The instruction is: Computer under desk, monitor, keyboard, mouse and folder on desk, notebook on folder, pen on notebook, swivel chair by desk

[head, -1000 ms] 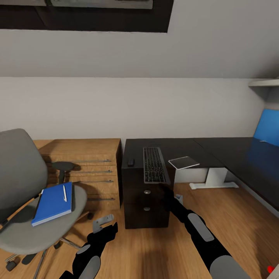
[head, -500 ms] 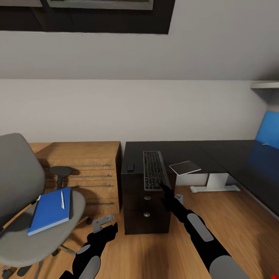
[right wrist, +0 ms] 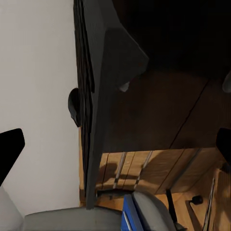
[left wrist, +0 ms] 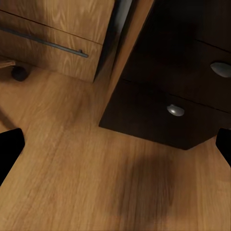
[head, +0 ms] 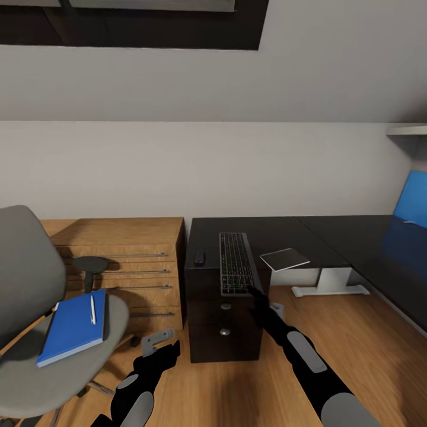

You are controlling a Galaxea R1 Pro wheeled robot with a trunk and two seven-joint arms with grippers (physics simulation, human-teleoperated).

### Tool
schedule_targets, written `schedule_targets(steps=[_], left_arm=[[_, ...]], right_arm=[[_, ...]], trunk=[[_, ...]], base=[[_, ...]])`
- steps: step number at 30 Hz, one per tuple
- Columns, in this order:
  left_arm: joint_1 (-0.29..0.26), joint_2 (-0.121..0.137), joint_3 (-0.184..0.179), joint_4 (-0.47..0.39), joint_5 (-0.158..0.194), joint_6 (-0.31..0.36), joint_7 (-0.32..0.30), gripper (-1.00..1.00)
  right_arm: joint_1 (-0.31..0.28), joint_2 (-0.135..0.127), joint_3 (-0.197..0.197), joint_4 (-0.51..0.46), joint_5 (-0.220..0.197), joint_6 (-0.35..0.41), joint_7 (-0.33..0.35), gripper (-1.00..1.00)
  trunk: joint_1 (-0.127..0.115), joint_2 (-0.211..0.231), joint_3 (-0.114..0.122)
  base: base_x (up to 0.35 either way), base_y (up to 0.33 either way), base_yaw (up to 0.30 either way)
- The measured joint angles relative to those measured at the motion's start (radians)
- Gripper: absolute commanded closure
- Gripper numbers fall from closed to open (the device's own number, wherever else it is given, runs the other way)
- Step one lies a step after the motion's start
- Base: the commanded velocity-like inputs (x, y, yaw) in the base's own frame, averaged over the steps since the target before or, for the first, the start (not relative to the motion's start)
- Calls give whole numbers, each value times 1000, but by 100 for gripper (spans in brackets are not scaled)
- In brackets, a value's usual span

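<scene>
The grey keyboard (head: 236, 271) lies on the low black drawer cabinet (head: 223, 329), with the small black mouse (head: 200, 258) beside it. My right gripper (head: 256, 292) hovers open at the keyboard's near end, holding nothing. The right wrist view shows the keyboard (right wrist: 94, 96) edge-on and the mouse (right wrist: 73, 107). A blue notebook (head: 73, 327) with a white pen (head: 92, 308) lies on the grey swivel chair (head: 35, 332). My left gripper (head: 161, 345) hangs open over the floor before the cabinet. A blue monitor screen (head: 412, 204) shows at the far right.
The dark desk (head: 332, 237) runs right from the cabinet, on a white leg (head: 329, 279). A flat grey plate (head: 284, 258) lies at its edge. A wooden dresser (head: 130, 261) stands between chair and cabinet. The left wrist view looks at the wood floor (left wrist: 72, 183).
The whole picture has shifted slightly, so the camera moved. My right gripper has stayed at the keyboard's near end. The left arm has kept its pose.
</scene>
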Motion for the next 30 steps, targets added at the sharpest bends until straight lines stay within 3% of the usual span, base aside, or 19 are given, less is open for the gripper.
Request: schedule_targets(steps=[30], left_arm=[[0,0,0,0,2,-1,0,-100]], right_arm=[[0,0,0,6,0,-29,-1,-100]], trunk=[[0,0,0]], base=[[46,30,0]])
